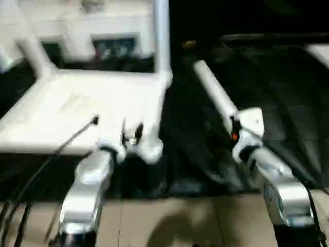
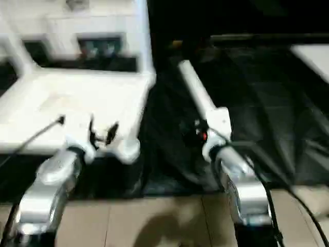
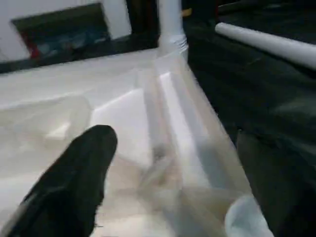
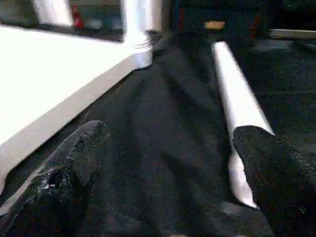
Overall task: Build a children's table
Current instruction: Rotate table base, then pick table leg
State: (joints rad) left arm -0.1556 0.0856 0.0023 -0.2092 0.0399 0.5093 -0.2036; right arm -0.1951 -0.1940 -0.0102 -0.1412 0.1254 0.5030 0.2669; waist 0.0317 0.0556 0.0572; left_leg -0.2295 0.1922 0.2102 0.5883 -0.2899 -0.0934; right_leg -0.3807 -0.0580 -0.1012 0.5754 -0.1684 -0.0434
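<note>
The white tabletop (image 1: 77,103) lies underside up on the left. One leg (image 1: 161,36) stands upright in its far right corner socket, and another (image 1: 33,51) slants up at the far left. A loose leg (image 1: 213,90) lies on the black cloth to the right. My left gripper (image 3: 173,187) is at the tabletop's near right corner. It is open, its black fingers (image 3: 74,182) straddling the rim without closing on it. My right gripper (image 4: 168,177) hovers open over the cloth, the loose leg (image 4: 237,98) just beside one finger.
A white cabinet with a glass door (image 1: 113,46) stands behind the tabletop. Black cloth (image 1: 288,103) covers the floor to the right, with tan tiles (image 1: 180,221) nearest me. A black cable (image 1: 51,154) runs across the tabletop's near edge.
</note>
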